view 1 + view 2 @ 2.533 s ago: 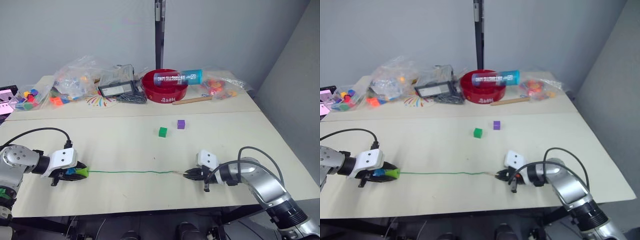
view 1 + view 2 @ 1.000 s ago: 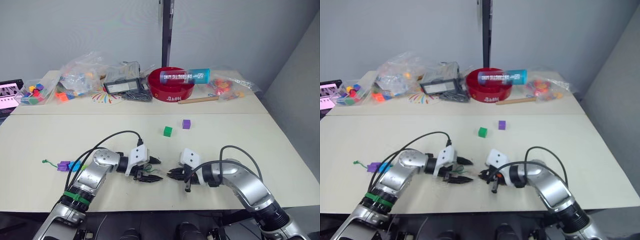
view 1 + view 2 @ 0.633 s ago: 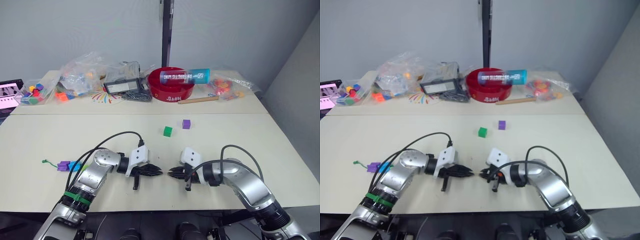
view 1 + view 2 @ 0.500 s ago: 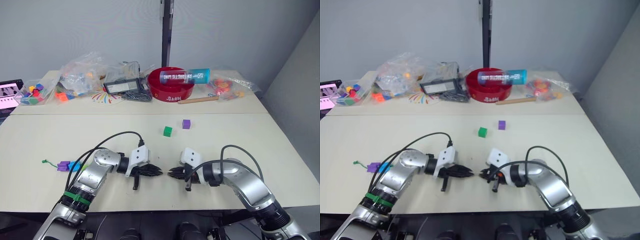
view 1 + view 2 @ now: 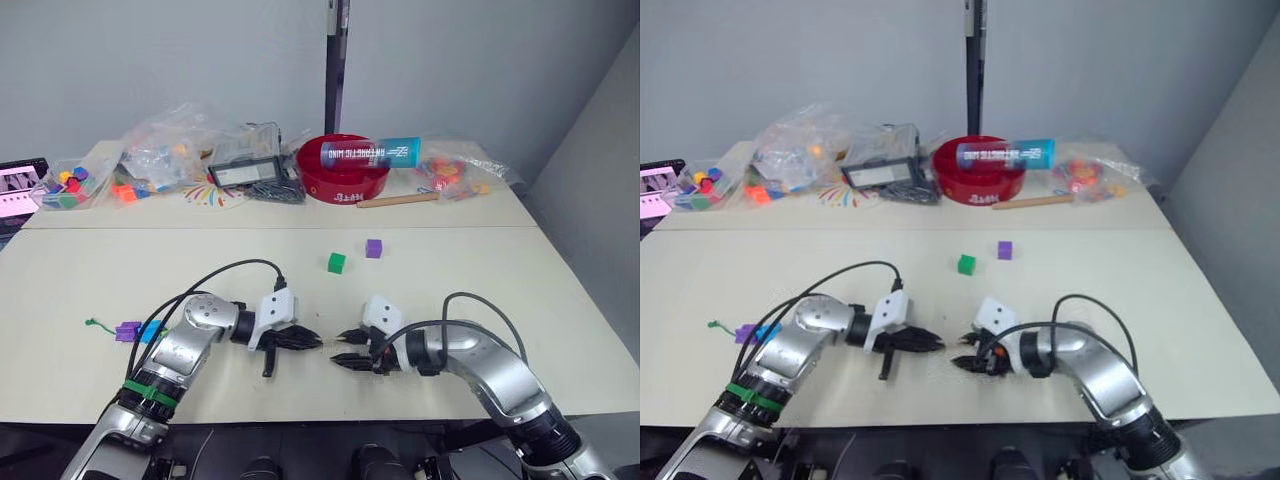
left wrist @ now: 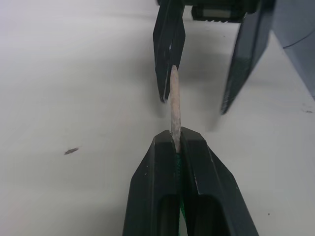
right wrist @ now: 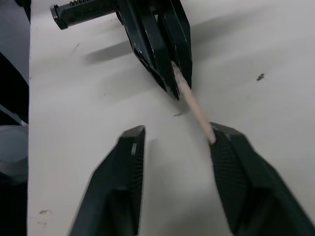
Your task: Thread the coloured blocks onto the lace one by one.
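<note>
My left gripper (image 5: 312, 341) is just above the table near its front edge, shut on the lace (image 6: 174, 101) just behind the pale stiff tip. The tip pokes out between the spread fingers of my right gripper (image 5: 342, 355), which is open and faces the left one; the tip (image 7: 192, 106) rests against one right finger (image 7: 231, 162). A purple block (image 5: 127, 331) and a blue block (image 5: 151, 330) sit side by side on the table at the lace's far left end. A green block (image 5: 336, 262) and a purple block (image 5: 373, 248) lie loose at mid-table.
Along the back edge stand a red bowl (image 5: 340, 172) with a blue tube (image 5: 370, 152) across it, a wooden stick (image 5: 396, 200), a black device (image 5: 245, 175) and clear bags of coloured pieces (image 5: 150, 160). A black cable (image 5: 230, 275) arches over my left arm.
My left gripper came from the far left to the centre and shut on the lace tip. My right gripper, shut on the tip half a second ago, has opened.
</note>
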